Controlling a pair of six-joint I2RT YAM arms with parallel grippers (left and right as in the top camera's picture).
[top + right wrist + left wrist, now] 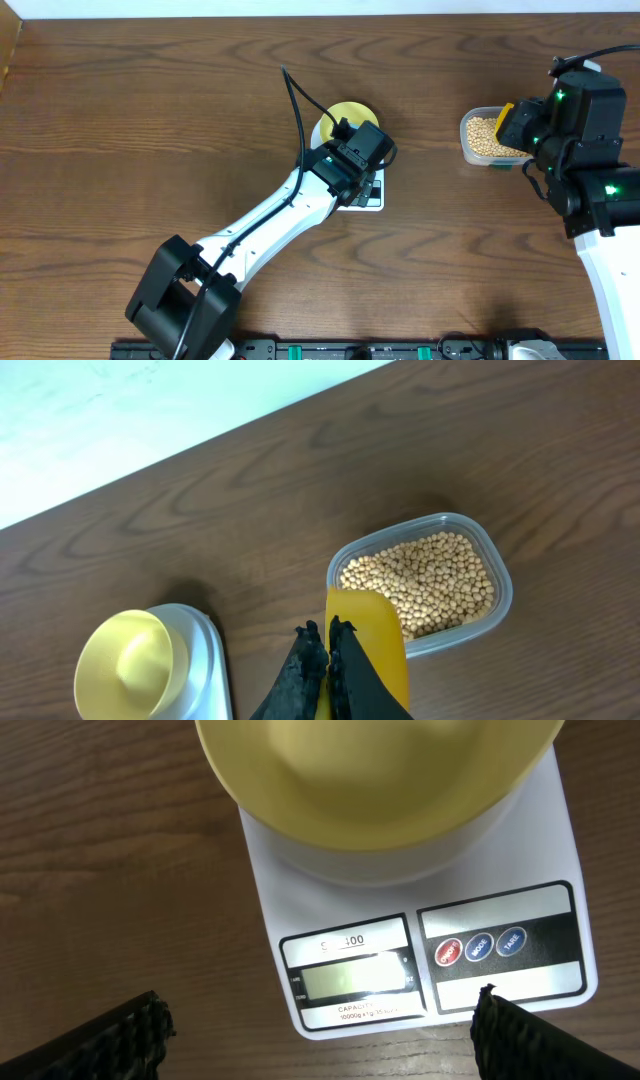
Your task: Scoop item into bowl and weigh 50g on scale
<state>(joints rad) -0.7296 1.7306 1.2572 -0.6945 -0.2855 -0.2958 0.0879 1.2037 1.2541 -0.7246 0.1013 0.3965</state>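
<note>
Reaching diagonally from the near left, the left arm stretches out to the middle of the wooden table (150, 120), wrist bent down over the near, display end of the white kitchen scale (530, 850). The right arm stands folded at the right side, its wrist to the right of the clear tub (503, 580).

The scale and tub are well apart, with a stretch of brown wood between them. The table's far edge runs just beyond both, and a pale surface lies past it.

The left gripper (320, 1042) is spread wide. One fingertip hangs over the wood left of the scale, the other over the scale's near right corner below the buttons, and it grips nothing. The right gripper (326, 660) has its fingers pressed together, pinching the yellow scoop (372, 645), whose bowl end is over the tub.

The soybeans (420, 580) lie in the tub. The pale-yellow bowl (380, 780) sits on the scale's platform.
</note>
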